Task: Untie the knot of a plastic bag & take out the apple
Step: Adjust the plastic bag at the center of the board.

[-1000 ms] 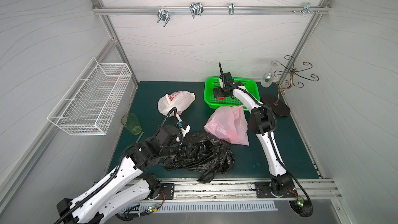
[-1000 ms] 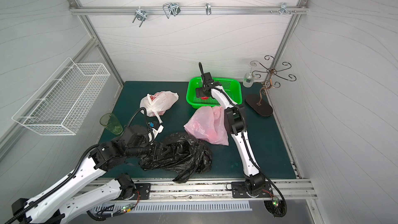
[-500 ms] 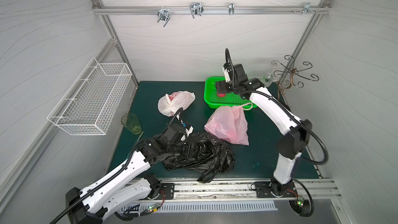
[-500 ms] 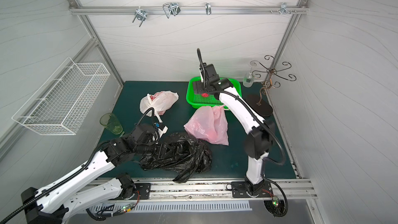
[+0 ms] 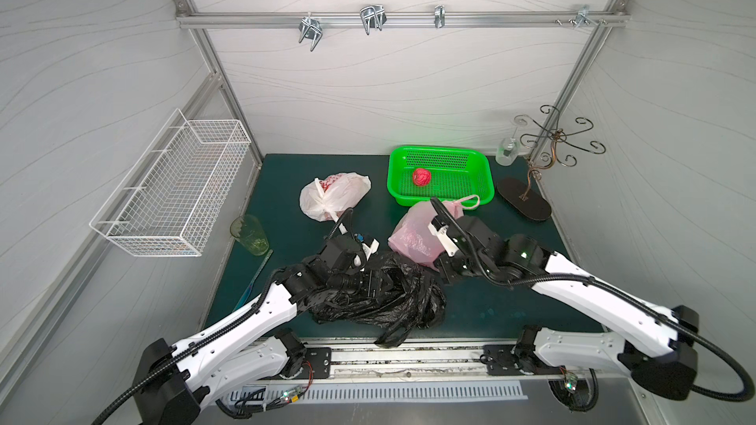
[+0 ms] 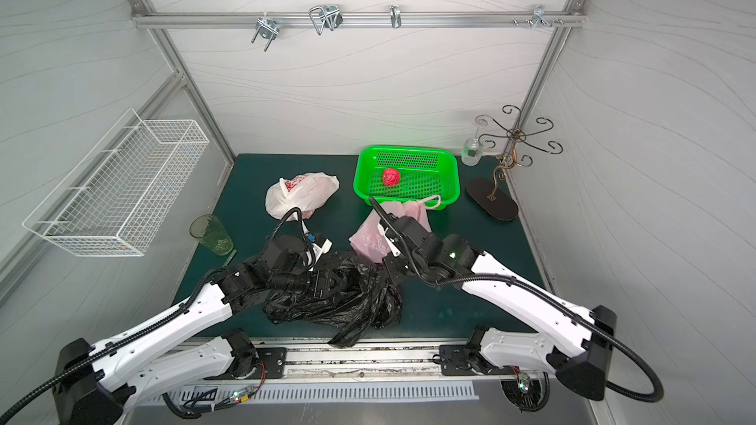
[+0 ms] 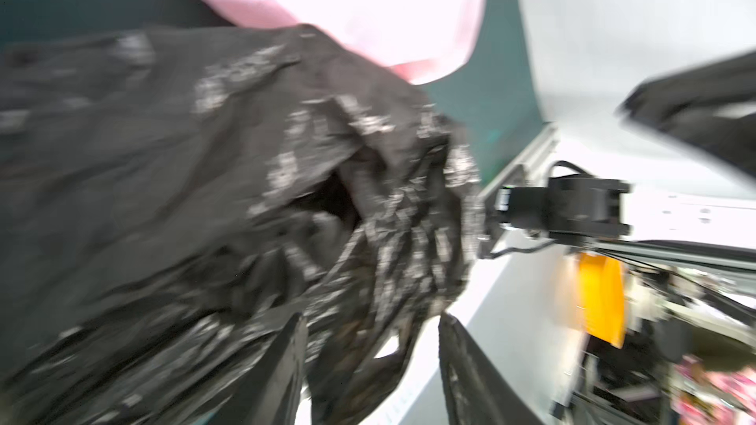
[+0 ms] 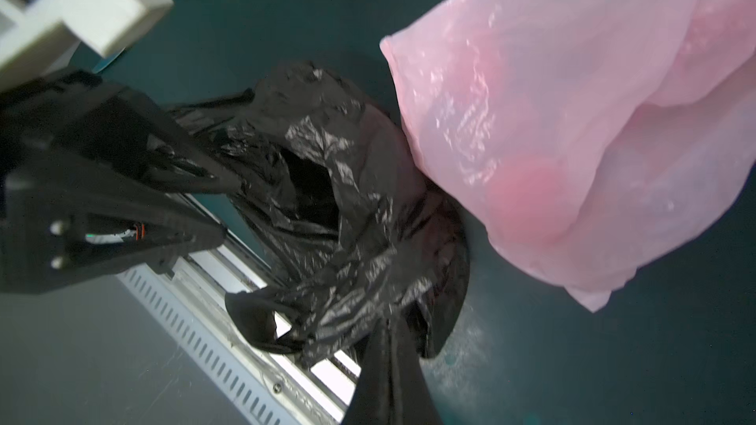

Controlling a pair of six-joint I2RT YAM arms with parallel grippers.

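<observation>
Apple (image 5: 421,177) sits alone in the green basket (image 5: 439,151) at the back of the mat (image 5: 491,312), well apart from both arms; I see it in both top views. Nearer me, the black plastic bag (image 5: 380,300) lies crumpled at the front edge, its mouth gaping dark in the right wrist view, and it touches the pink bag (image 5: 411,235) behind it. My left gripper (image 7: 372,320) is at the black bag's left side, jaws apart with nothing between them. That view is blurred, but they bite nothing. My right gripper (image 8: 386,331) is closed at the bag's right edge, just beside the pink bag; whether film is pinched there I cannot tell. A white bag (image 5: 335,194) lies further back on the left.
</observation>
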